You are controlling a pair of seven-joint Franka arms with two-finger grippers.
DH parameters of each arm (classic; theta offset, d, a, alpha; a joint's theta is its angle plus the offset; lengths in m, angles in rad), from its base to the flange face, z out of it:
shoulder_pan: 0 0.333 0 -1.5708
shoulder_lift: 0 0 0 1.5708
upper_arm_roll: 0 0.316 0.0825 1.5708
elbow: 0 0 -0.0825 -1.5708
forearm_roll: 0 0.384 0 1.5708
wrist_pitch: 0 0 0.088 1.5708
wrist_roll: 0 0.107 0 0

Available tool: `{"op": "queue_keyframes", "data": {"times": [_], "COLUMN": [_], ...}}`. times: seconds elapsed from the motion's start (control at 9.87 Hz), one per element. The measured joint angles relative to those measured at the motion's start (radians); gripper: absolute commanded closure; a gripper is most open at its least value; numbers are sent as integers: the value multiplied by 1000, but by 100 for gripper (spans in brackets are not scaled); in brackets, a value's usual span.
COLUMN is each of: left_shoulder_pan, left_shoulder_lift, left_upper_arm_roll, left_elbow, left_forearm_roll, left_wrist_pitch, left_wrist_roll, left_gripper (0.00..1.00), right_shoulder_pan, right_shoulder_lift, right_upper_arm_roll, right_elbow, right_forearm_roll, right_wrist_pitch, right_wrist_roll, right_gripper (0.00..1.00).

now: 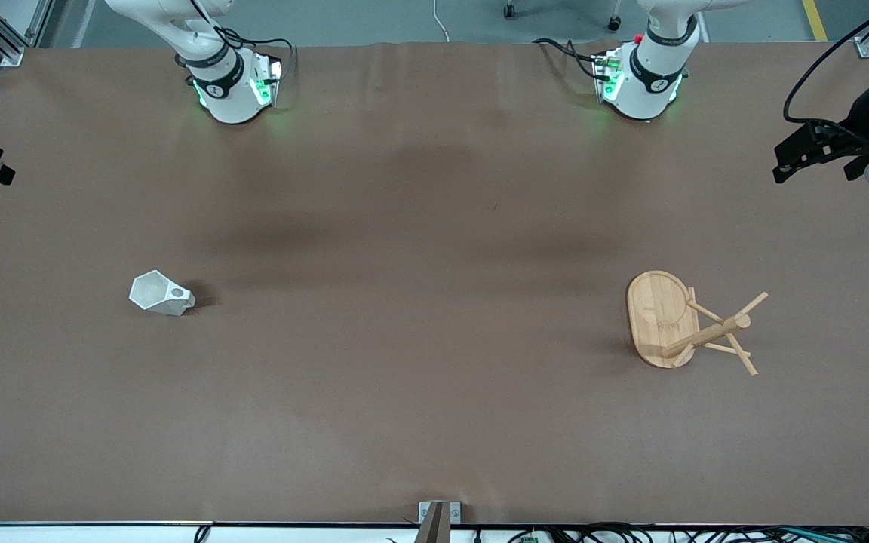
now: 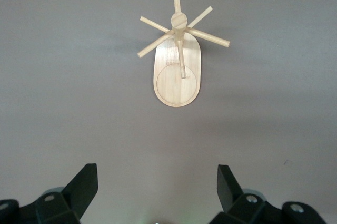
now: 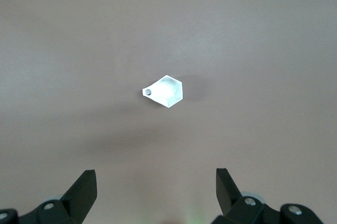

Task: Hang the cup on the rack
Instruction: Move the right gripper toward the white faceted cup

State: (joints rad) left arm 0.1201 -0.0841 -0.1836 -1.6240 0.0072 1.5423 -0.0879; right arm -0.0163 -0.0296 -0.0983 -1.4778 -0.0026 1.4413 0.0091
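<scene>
The white faceted cup (image 1: 161,293) sits on the brown table toward the right arm's end, its polygonal mouth showing from above and its pierced handle to one side. It also shows in the right wrist view (image 3: 167,90). The bamboo rack (image 1: 674,320) stands on its oval base toward the left arm's end, with its post and several angled pegs; it also shows in the left wrist view (image 2: 178,58). My left gripper (image 2: 157,170) hangs open and empty high above the table, short of the rack. My right gripper (image 3: 156,174) hangs open and empty high above the table, short of the cup.
The brown table mat (image 1: 419,302) lies bare between cup and rack. The two arm bases (image 1: 231,83) (image 1: 642,79) stand along the table's edge farthest from the front camera. A camera mount (image 1: 438,520) sits at the nearest edge.
</scene>
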Motion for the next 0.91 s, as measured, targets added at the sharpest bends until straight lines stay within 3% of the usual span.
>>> {"op": "queue_keyframes", "data": {"times": [0.91], "left_shoulder_pan": [-2], "left_shoulder_lift": [59], "left_upper_arm_roll": [-14], "left_elbow": [85], "left_forearm_roll": [0], "left_wrist_pitch": [5], "left_wrist_roll": [-33], "left_gripper": [0], "right_shoulder_pan": [-5], "right_shoulder_lift": [0], "right_upper_arm_roll": [-1], "right_elbow": [0], "right_forearm_roll": [0], "right_wrist_pitch": [0], "right_wrist_roll": [0], "right_gripper": [0]}}
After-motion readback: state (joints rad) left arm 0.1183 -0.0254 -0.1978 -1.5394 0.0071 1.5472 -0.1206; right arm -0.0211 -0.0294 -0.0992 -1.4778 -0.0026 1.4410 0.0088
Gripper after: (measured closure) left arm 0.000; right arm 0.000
